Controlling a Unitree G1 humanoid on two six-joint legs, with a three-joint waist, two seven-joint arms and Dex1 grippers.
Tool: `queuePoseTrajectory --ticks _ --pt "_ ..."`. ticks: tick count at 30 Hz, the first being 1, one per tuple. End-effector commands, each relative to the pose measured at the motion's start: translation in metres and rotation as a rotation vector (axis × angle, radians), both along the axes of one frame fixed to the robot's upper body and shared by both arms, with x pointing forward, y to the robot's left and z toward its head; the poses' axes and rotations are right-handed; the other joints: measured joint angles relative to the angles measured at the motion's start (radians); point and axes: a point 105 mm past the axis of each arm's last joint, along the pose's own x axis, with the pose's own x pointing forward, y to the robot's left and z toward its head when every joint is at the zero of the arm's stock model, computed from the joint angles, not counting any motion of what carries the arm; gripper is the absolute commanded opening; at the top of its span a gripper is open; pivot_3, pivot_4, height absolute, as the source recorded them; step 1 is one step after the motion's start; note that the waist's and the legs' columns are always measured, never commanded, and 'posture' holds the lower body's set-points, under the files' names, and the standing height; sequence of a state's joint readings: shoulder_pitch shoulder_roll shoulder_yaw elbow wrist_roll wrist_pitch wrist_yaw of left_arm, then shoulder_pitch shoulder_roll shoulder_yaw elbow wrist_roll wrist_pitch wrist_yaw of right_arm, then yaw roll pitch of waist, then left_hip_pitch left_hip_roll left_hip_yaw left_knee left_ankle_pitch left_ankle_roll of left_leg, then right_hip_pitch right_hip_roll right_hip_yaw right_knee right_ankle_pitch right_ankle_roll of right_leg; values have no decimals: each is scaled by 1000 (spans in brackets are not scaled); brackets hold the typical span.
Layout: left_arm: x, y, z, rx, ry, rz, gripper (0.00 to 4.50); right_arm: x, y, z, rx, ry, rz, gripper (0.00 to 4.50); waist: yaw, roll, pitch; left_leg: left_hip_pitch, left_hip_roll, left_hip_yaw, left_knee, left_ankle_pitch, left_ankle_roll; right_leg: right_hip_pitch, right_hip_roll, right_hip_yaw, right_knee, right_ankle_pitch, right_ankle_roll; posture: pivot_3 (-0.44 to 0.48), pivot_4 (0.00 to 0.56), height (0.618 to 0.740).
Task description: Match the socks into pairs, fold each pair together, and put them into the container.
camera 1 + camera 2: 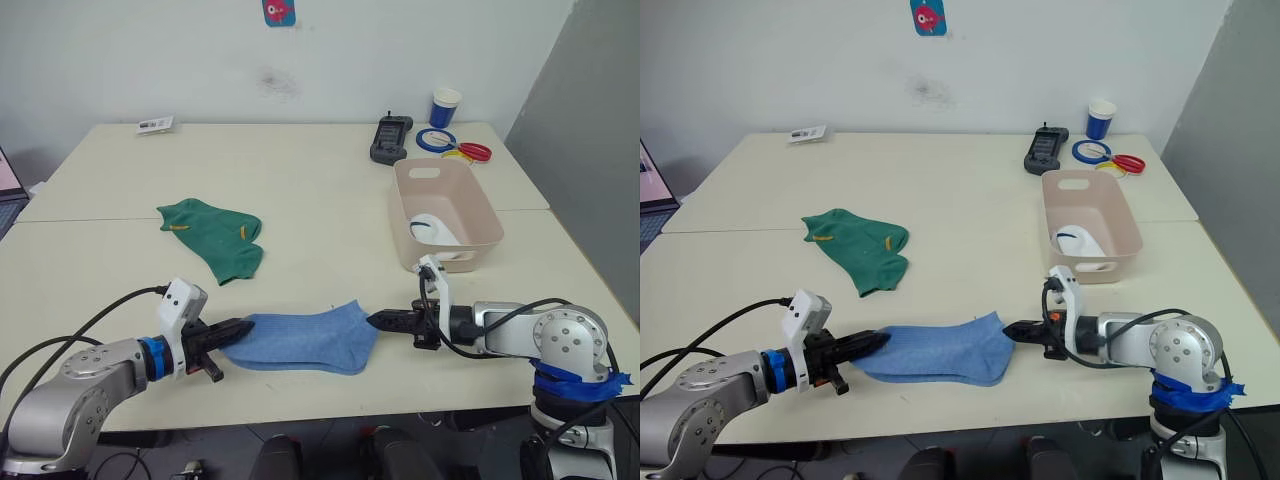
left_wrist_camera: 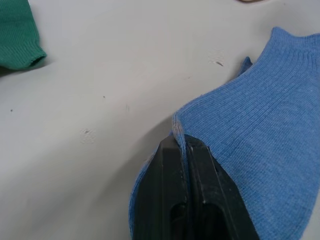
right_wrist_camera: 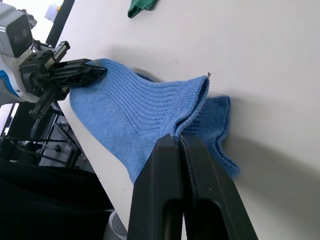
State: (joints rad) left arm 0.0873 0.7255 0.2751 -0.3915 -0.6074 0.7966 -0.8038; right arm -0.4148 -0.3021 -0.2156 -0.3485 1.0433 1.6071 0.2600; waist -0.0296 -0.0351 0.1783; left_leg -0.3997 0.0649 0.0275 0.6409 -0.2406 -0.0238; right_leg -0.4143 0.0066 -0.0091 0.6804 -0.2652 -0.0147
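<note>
A pair of light blue socks (image 1: 305, 340) lies one on the other near the table's front edge, stretched between my two grippers. My left gripper (image 1: 240, 328) is shut on the toe end, its fingers (image 2: 170, 165) pinching the fabric edge. My right gripper (image 1: 378, 320) is shut on the cuff of the upper sock, and the lower sock's cuff (image 3: 217, 120) lies loose beneath it. Two dark green socks (image 1: 215, 235) with small yellow marks lie overlapped left of centre. The pink-beige container (image 1: 484, 207) stands at the right with white socks (image 1: 430, 228) inside.
Behind the container lie a black handheld device (image 1: 390, 138), a blue-and-white cup (image 1: 445, 106), a blue (image 1: 436, 140) tape ring, a yellow ring and red-handled scissors. A small card (image 1: 155, 124) rests at the far left. Cables trail from both arms over the front edge.
</note>
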Motion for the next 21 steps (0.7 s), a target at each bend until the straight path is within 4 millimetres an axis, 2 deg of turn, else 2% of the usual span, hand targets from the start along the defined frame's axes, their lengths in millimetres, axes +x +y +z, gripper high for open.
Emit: queuePoseTrajectory --ticks 1,21 --pt "0 -2 3 23 -34 -14 0 -5 1 4 13 -12 24 35 0 0 0 0 0 0 0 0 0 0 0 0 0 0 0 0 150 740" --pt "6 3 -4 58 -50 8 0 2 7 -6 -11 -1 2 35 0 0 0 0 0 0 -1 0 0 -1 0 0 0 0 0 0 150 740"
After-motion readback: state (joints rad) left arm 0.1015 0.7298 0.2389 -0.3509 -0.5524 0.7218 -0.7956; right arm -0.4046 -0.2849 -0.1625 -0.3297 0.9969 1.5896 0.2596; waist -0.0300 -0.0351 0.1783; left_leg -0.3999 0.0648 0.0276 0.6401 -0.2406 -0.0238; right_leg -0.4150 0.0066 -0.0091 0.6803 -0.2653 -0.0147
